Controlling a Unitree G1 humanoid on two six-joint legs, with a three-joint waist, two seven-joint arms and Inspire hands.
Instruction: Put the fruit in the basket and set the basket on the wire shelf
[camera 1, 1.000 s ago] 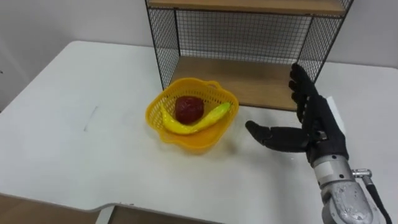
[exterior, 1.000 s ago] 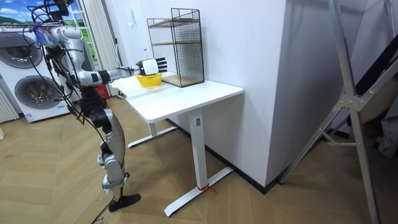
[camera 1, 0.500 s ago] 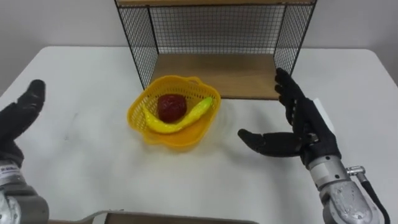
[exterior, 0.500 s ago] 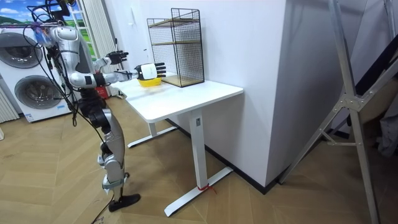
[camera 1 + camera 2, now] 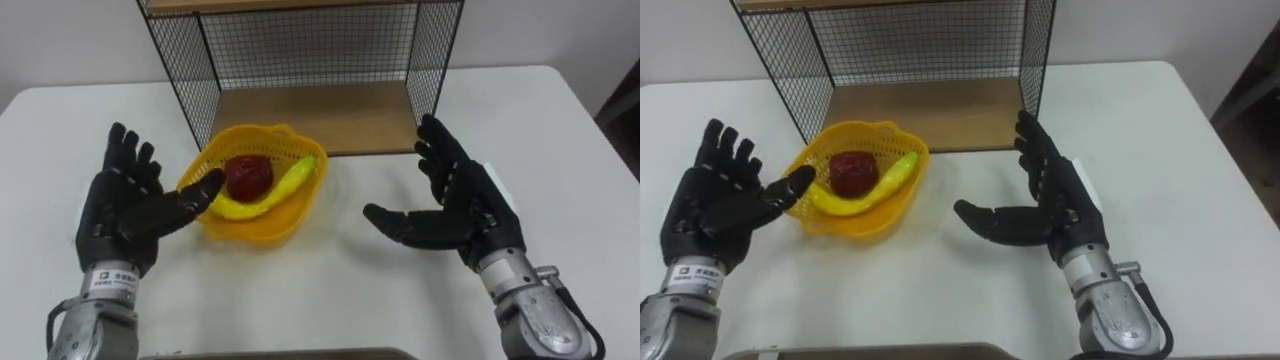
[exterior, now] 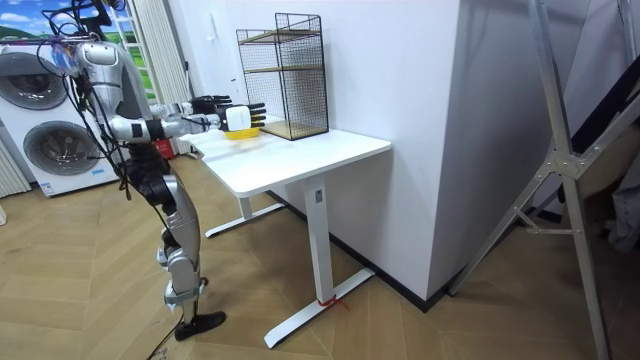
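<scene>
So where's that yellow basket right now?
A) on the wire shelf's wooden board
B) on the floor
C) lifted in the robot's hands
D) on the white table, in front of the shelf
D: the yellow basket, holding a banana and a red fruit, stands on the white table before the wire shelf, with the open left hand and right hand either side.
</scene>
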